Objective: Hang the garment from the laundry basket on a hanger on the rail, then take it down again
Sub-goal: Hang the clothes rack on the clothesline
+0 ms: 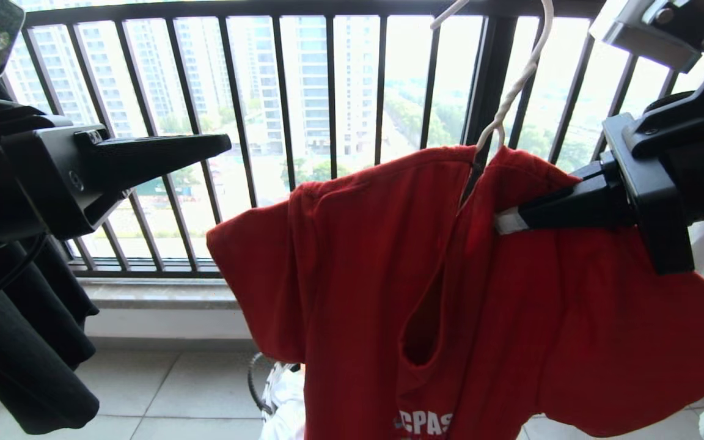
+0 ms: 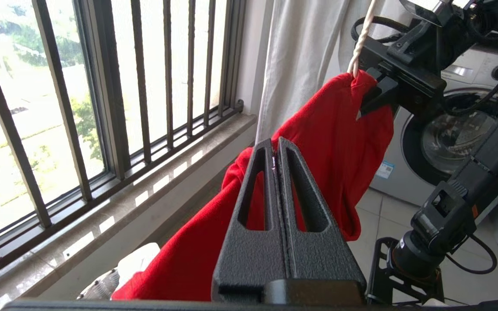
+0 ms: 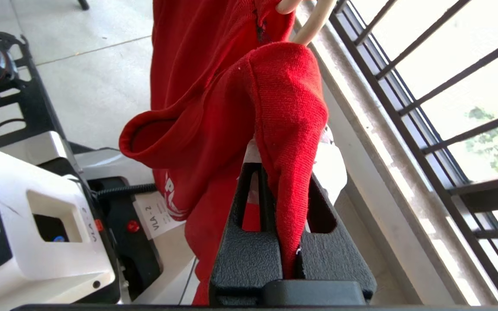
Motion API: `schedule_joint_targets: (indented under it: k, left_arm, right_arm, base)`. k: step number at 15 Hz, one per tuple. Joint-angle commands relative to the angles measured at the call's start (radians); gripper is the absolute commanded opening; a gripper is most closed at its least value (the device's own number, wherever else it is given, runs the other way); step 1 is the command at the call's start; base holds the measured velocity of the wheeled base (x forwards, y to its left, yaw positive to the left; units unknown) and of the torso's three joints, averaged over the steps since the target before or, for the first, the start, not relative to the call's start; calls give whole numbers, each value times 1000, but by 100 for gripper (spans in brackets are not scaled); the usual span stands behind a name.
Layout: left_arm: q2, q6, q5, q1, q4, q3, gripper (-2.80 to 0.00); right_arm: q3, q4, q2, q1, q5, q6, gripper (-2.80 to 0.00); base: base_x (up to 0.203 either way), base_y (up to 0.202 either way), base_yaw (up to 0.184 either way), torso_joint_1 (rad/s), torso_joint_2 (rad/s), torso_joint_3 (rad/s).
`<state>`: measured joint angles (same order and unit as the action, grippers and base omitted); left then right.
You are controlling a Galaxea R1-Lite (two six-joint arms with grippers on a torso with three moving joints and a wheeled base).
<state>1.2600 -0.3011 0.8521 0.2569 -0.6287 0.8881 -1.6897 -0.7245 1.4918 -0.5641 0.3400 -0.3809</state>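
Red T-shirt (image 1: pixel 388 263) draped on the white wire hanger (image 1: pixel 514 85), twisted neck rising out of the collar; hook runs past the top of view. Right gripper (image 1: pixel 505 221) pinched tight on the shirt's shoulder fabric just beside the hanger neck; cloth fold sits between its fingers (image 3: pixel 249 242). Left gripper (image 1: pixel 220 143) fully closed, holding nothing, apart from the shirt's far sleeve, in front of the black window railing (image 1: pixel 278 91). Basket handle (image 1: pixel 254 382) shows on the floor under the hem. Black garment (image 1: pixel 16 342) hangs beside the left arm.

Red garment (image 1: pixel 358 263) with white lettering, white hanger (image 1: pixel 514 85), black railing (image 1: pixel 285 110), black claws.
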Motion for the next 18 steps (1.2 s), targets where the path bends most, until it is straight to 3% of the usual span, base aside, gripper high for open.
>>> schedule_joint_targets:
  k: [1,4,5,8,12,18]
  left_arm:
    - [-5,-3,-15,7,-2,-5,-280]
    - [-11,1,-189,-1,-1,-63,-280]
    - [-13,2,-209,-26,-2,-69,-280]
    - [-31,2,-216,-76,8,-75,-280]
    - [-2,2,-214,-78,11,-79,-280]
    - [-8,2,-212,-79,7,-71,-280]
  right_arm:
    - [25,-4,-33,62,-30,8,-280]
    - [38,-4,-94,101,-120,110,-280]
    - [50,-4,-114,107,-163,126,-280]
    - [113,40,-171,119,-277,189,-280]
    - [260,170,-244,156,-333,237,-280]
    - [305,126,-304,226,-404,239,-280]
  base:
    - [0,0,0,0,0,0]
    - [0,0,0,0,0,0]
    - [0,0,0,0,0,0]
    - [0,0,0,0,0,0]
    - [0,0,0,0,0,0]
    - [0,0,0,0,0,0]
